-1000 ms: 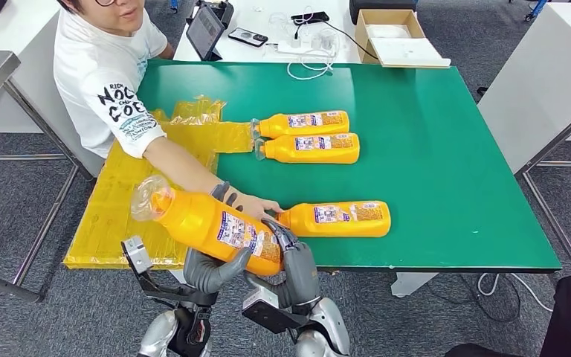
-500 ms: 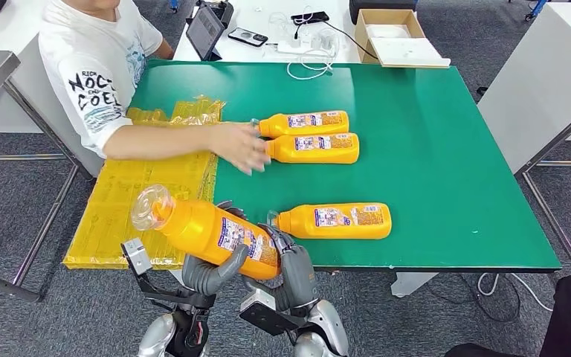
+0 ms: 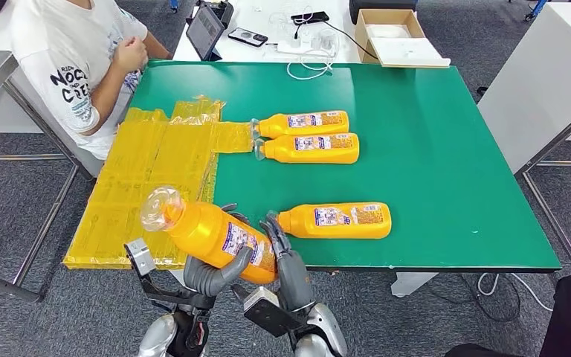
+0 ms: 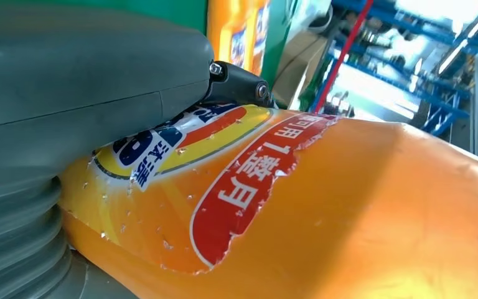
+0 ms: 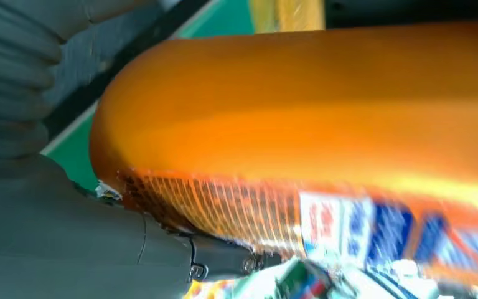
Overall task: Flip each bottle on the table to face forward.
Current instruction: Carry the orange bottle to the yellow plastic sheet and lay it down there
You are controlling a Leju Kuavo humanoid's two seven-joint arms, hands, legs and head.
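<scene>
An orange bottle with a clear cap (image 3: 208,232) is held off the table near its front left edge, cap pointing left and up. My left hand (image 3: 212,271) grips it from below, and my right hand (image 3: 286,256) is open at its base end. Its label fills the left wrist view (image 4: 236,180), and its orange body shows in the right wrist view (image 5: 311,106). Three more orange bottles lie flat on the green table (image 3: 431,134): one near the front (image 3: 334,220) and two side by side further back (image 3: 301,123) (image 3: 308,148), all with caps to the left.
Yellow plastic sheeting (image 3: 149,178) covers the table's left part and hangs over its edge. A person in a white shirt (image 3: 67,67) sits at the far left. A tablet (image 3: 204,31), phones, cables and a cardboard box (image 3: 394,33) lie on the white table behind.
The person's arm has drawn back from the table to their chest. The bottle in my left hand has shifted slightly right and its cap has risen a little.
</scene>
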